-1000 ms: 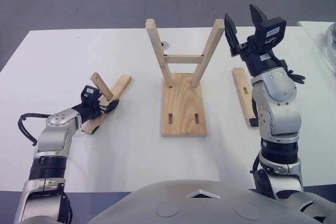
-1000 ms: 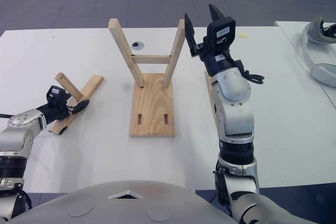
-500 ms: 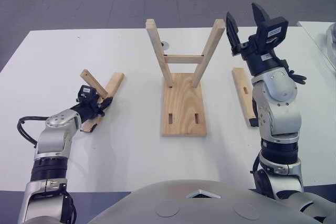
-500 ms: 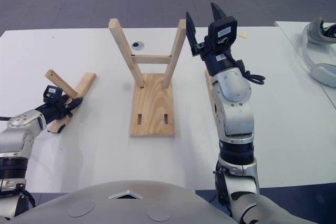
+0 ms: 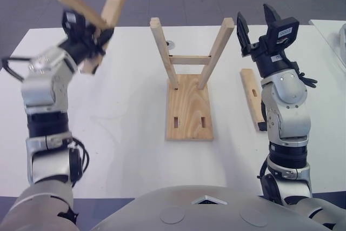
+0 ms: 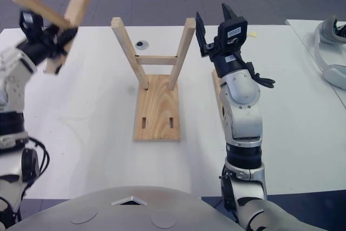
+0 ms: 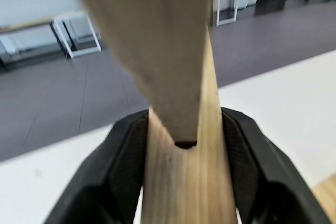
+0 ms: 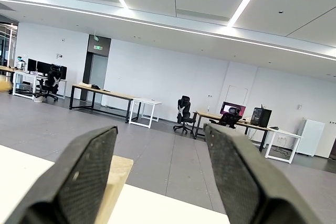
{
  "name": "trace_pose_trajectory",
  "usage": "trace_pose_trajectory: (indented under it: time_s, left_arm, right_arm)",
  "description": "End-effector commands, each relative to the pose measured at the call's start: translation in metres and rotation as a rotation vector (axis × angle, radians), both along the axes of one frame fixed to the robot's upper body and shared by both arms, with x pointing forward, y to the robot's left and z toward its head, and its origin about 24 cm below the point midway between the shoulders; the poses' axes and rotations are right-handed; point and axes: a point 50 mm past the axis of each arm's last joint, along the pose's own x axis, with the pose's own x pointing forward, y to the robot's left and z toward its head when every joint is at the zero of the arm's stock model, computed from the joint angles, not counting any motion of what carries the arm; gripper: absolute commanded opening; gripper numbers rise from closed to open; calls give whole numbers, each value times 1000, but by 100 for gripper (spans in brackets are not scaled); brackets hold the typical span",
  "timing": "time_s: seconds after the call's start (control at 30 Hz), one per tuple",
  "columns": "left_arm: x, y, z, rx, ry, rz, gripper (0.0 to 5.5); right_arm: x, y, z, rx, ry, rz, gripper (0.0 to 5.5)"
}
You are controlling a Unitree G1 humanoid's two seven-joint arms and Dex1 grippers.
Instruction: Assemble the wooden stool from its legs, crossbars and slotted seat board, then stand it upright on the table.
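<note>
The slotted seat board (image 5: 188,113) lies flat at the table's middle. Two legs (image 5: 163,52) stand slanted from its far end, joined by a crossbar (image 5: 188,60); two slots near its front end are empty. My left gripper (image 5: 88,39) is raised above the table's far left, shut on another leg (image 5: 111,6) that carries a crossbar (image 5: 75,5). In the left wrist view the black fingers (image 7: 123,171) clamp that leg (image 7: 184,187). My right gripper (image 5: 256,25) stands open, pointing up, just right of the standing right leg's top (image 8: 118,179). A loose leg (image 5: 250,94) lies on the table beside the right arm.
The white table (image 5: 108,133) has bare room left and in front of the seat board. A small round grommet (image 5: 171,43) sits behind the stool. A second table at the right holds a white headset (image 6: 331,52).
My left arm has lifted the leg with its crossbar off the table's left side, high up and toward the far edge. The right gripper has drifted slightly right and stays open.
</note>
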Motion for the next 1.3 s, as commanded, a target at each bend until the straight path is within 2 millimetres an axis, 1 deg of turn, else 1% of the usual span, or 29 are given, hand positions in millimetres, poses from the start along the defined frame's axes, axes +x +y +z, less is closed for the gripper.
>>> trace_pose_trajectory:
  time_s: [0.03,0.07,0.17,0.23,0.27,0.33,0.4,0.47,0.53,0.7,0.83,0.93,1.03,1.1,1.2,1.3]
  left_arm:
    - [5,-25,82,-90,-192,-160,205]
    - [5,-32,87,-94,-198,-194,205]
    - [8,-51,91,-162,-187,-278,205]
    - [8,-65,93,-247,-170,-342,205]
    - [6,-74,92,-286,-146,-394,205]
    - [1,-91,87,-356,-84,-497,204]
    - [-5,-106,80,-405,-25,-581,204]
    - [-10,-117,76,-426,20,-635,204]
    - [-14,-124,74,-440,50,-672,204]
    - [-24,-134,70,-448,102,-742,204]
    - [-34,-142,69,-479,156,-837,204]
    - [-40,-148,67,-487,200,-897,204]
    - [-43,-151,66,-494,223,-920,204]
    - [-44,-152,66,-497,238,-939,204]
    - [-48,-155,65,-505,263,-974,204]
    - [-52,-158,61,-515,300,-1014,204]
  right_arm:
    - [8,-3,20,17,-73,13,307]
    - [10,-5,23,16,-84,11,307]
    - [12,-9,32,28,-108,18,307]
    - [15,-10,47,97,-137,75,307]
    - [16,-10,61,202,-151,150,307]
    - [15,-6,84,393,-147,372,307]
    - [15,-2,94,487,-108,539,307]
    - [15,0,97,532,-70,618,307]
    - [15,2,98,572,-36,673,307]
    - [16,4,93,634,44,748,307]
    - [13,1,94,756,83,879,307]
    - [7,-2,96,817,111,1015,307]
    - [4,-5,97,871,125,1080,307]
    - [4,-7,97,901,134,1097,333]
    - [4,-9,98,906,140,1105,390]
    - [3,-7,97,896,148,1112,399]
